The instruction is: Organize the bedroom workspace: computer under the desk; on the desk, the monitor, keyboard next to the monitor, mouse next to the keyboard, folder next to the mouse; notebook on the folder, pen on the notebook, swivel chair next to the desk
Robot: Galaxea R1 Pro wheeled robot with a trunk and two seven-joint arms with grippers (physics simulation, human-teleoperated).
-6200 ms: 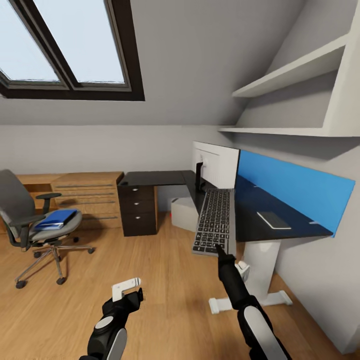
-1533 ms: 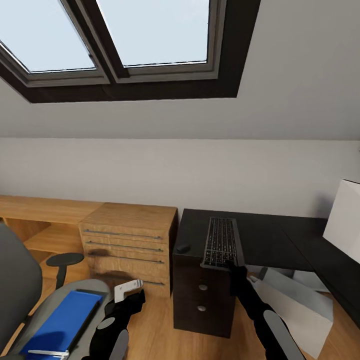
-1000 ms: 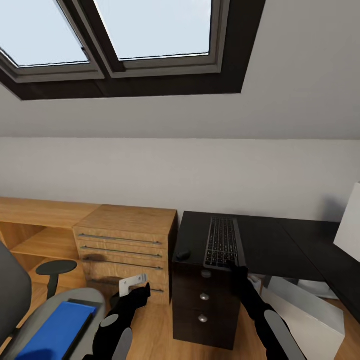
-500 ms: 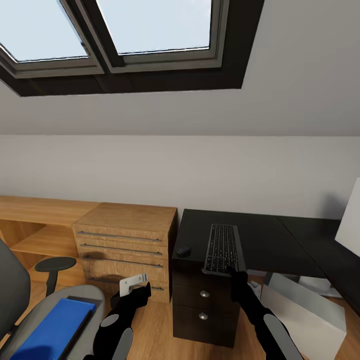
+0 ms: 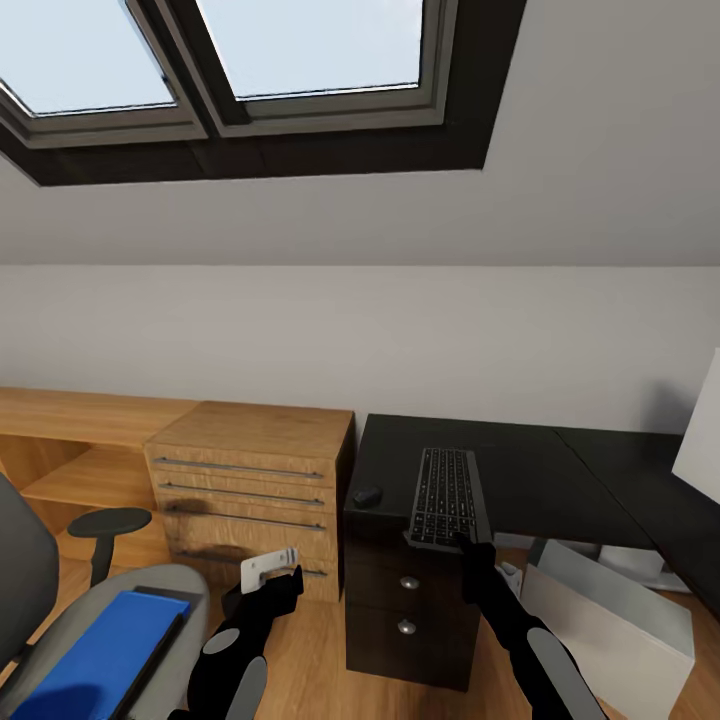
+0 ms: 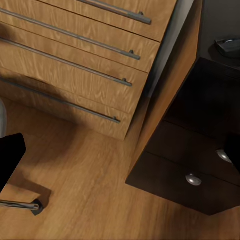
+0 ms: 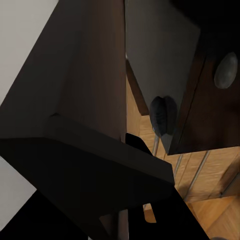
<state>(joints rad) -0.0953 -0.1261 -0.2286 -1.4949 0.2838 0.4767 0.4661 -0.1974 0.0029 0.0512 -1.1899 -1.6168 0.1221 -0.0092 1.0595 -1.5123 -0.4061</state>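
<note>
The long glossy black desk (image 5: 530,480) stands against the grey wall, with its dark drawer unit (image 5: 405,620) under its left end. Just beside this end is the light wooden drawer cabinet (image 5: 250,480). The grey-upholstered swivel chair (image 5: 30,590) is at the lower left, apart from the desk, and the bright blue flat folder (image 5: 95,655) lies on its seat. The light grey boxy computer (image 5: 610,625) is on the floor under the desk. The white back of the monitor (image 5: 700,425) shows at the right edge of the desk. The slim grey keyboard with black keys (image 5: 447,495) lies on the desk with its near end over the front edge, and the right gripper (image 5: 468,543) is closed on this end. The small dark rounded mouse (image 5: 367,495) lies near the front left corner of the desk, just beside the keyboard. The left gripper (image 5: 270,572) hangs over the floor, holding nothing; I cannot tell if its fingers are apart.
</note>
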